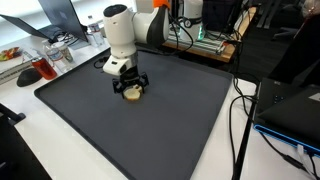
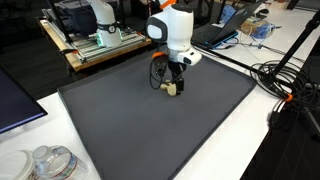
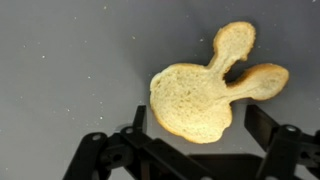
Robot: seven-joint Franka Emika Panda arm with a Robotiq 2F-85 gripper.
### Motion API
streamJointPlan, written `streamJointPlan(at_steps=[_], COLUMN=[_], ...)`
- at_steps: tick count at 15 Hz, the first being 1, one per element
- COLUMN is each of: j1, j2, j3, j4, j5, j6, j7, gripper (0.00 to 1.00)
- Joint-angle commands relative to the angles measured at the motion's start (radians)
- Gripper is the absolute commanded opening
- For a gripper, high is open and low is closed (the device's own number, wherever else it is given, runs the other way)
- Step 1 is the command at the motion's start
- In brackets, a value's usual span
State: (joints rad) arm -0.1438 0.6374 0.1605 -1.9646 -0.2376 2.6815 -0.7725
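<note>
Gripper (image 3: 196,116), fingers wide, straddles the flat rabbit-shaped piece (image 3: 190,98) on the mat (image 3: 60,60); we fear 1 finger catching its 2 ears (image 3: 236,45), twisting it.

Bright, even overhead light fills both exterior views, which are small and soft. In the wrist view the rabbit-shaped tan piece (image 3: 195,98) is sharp (thin shadow along its six o'clock edge), while the fingers (image 3: 262,125) at five and seven o'clock blur slightly.
</note>
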Motion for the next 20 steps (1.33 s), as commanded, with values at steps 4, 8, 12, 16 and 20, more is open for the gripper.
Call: streamJointPlan(at_steps=[4,8,12,16,20], j1=[0.008,0.033,0.037,0.034,0.036], j2=[0.020,0.039,0.063,0.075,0.058], j3=[-0.004,-0.015,-0.014,-0.019,-0.025], j4=[0.060,0.101,0.122,0.125,0.120], j5=[0.012,0.006,0.010,0.009,0.006], j6=[-0.085,-0.128,-0.125,-0.115,-0.125], j7=[-0.067,-0.065,-0.066,-0.058,-0.056], gripper=[1.00,1.00,1.00,1.00,0.60])
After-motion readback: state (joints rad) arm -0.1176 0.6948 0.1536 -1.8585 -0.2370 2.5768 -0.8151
